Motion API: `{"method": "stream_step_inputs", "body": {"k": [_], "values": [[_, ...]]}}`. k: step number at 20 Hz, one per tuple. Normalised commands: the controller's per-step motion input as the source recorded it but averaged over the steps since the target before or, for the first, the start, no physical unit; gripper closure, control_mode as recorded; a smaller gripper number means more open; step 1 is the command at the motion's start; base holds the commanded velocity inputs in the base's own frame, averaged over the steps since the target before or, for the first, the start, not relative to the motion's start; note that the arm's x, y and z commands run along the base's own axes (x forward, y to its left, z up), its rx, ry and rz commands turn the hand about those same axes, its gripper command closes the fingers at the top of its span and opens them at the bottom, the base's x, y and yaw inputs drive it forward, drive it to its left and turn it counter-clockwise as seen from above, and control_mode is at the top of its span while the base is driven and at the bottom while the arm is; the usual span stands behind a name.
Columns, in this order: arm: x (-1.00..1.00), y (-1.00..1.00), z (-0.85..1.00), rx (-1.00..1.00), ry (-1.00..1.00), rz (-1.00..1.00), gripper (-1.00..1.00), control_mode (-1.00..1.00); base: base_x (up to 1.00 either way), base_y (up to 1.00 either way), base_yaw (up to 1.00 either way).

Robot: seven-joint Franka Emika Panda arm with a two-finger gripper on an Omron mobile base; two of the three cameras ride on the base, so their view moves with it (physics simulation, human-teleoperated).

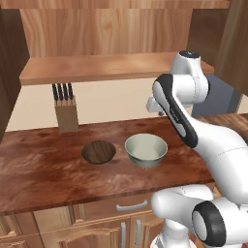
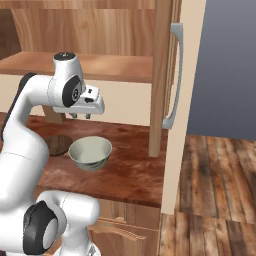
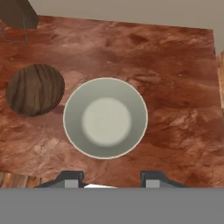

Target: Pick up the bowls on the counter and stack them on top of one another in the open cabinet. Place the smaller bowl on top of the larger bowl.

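From the left base view we see the big grey-green bowl [image 1: 146,150] on the counter [image 1: 48,169], with the small brown bowl [image 1: 99,152] just beside it. The open cabinet [image 1: 111,68] is up above.

From the right base view our gripper [image 2: 80,115] hangs high over the big bowl.

In the hand view our fingertips [image 3: 72,180] are spread apart and hold nothing. The big bowl sits right under us.

arm: raised, elbow bent | gripper [image 2: 80,116]: pointing down, jaws apart, holding nothing
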Motion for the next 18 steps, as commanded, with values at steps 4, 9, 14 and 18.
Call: {"method": "stream_step_inputs", "body": {"k": [4, 9, 14, 18], "values": [[-0.04, 0.08, 0.0, 0.0, 0.0, 0.0, -1.0, -1.0, 0.0, 0.0, 0.0], [-0.2, 0.33, -0.04, 0.0, 0.0, 0.01, -1.0, -1.0, 0.0, 0.0, 0.0], [-0.28, 0.5, -0.09, 0.0, 0.0, 0.05, -1.0, -1.0, 0.0, 0.0, 0.0], [-0.27, 0.63, -0.11, 0.0, 0.0, 0.03, -1.0, -1.0, 0.0, 0.0, 0.0]]}}
